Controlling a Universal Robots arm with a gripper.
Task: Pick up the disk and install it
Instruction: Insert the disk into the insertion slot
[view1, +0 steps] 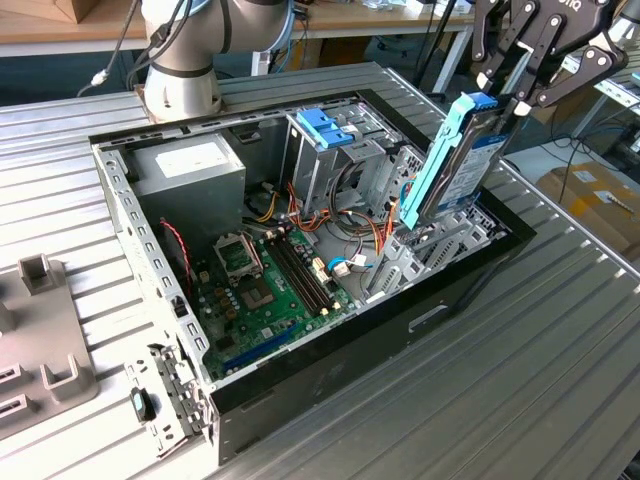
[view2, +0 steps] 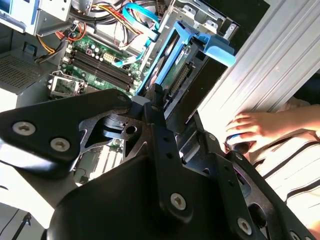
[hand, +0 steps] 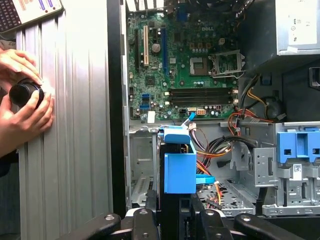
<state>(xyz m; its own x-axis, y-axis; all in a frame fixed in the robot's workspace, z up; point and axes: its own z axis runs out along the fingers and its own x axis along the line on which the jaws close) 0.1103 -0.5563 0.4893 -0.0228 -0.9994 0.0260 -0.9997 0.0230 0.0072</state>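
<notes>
— Starting at the exterior view's left, what stands on the ribbed table?

— Grey fixture blocks. Next comes the open computer case, with its power supply at the far side and the motherboard lying nearer.

— And toward the middle?

— A bare blue bracket sits on top of the drive cage.

— Where is the disk?

— The disk is at the case's right end. It is tilted, with its lower end just over the case and its upper end above the rim.

— And the gripper?

— The gripper is clamped on the disk's upper end. In the first wrist view, a person's hands rest on the table beside the case, around a small black round object.
</notes>
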